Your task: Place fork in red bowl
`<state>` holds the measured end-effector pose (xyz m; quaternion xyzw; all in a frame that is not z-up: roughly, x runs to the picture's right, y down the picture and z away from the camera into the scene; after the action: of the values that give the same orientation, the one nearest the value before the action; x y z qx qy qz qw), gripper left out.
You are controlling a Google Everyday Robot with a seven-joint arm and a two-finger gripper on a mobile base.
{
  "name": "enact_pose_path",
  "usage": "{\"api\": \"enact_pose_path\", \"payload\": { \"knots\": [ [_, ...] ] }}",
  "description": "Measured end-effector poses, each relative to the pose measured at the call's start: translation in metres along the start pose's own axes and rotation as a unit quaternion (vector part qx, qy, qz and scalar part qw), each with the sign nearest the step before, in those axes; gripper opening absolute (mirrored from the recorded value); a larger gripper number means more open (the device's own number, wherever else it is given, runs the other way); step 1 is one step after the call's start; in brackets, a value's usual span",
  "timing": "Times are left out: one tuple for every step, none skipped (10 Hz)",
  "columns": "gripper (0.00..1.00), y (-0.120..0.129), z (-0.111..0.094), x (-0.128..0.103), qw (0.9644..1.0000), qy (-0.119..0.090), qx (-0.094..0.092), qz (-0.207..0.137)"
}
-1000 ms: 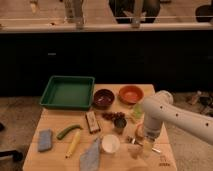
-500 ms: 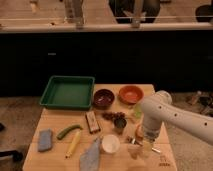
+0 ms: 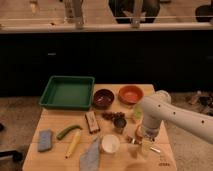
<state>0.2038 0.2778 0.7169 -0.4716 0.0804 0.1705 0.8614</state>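
Hovering at the front-right corner of the table point(image 3: 52, 120), the gripper point(image 3: 145, 144) holds its claw apart just above the flat-lying fork point(image 3: 154, 149), apparently aligned for pickup; the red bowl point(image 3: 131, 94) sits apart, further back

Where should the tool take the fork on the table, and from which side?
Probably grip the thin handle near its middle, coming straight down from above: the fork lies flat on the table, partly hidden under the tool, which hangs just over it.
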Motion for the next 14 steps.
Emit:
{"api": "enact_pose_path", "payload": {
  "knots": [
    [0.80, -0.005, 0.010, -0.003, 0.9999, 0.003, -0.009, 0.006],
    [0.80, -0.009, 0.019, -0.004, 0.9997, 0.008, -0.018, 0.015],
    [0.80, -0.011, 0.022, -0.004, 0.9995, 0.012, -0.023, 0.020],
    [0.80, -0.012, 0.026, -0.004, 0.9991, 0.017, -0.030, 0.025],
    [0.80, -0.012, 0.028, -0.004, 0.9988, 0.021, -0.033, 0.029],
    [0.80, -0.012, 0.030, -0.004, 0.9986, 0.024, -0.036, 0.032],
    [0.80, -0.012, 0.032, -0.003, 0.9984, 0.025, -0.037, 0.035],
    [0.80, -0.011, 0.034, -0.003, 0.9983, 0.024, -0.037, 0.039],
    [0.80, -0.009, 0.037, -0.001, 0.9981, 0.024, -0.032, 0.047],
    [0.80, -0.008, 0.037, 0.000, 0.9980, 0.021, -0.015, 0.058],
    [0.80, -0.006, 0.037, 0.002, 0.9969, 0.020, 0.012, 0.075],
    [0.80, -0.004, 0.038, 0.004, 0.9954, 0.017, 0.032, 0.089],
    [0.80, -0.003, 0.038, 0.004, 0.9936, 0.015, 0.052, 0.099],
    [0.80, -0.001, 0.039, 0.001, 0.9910, 0.015, 0.078, 0.107]
  ]
}}
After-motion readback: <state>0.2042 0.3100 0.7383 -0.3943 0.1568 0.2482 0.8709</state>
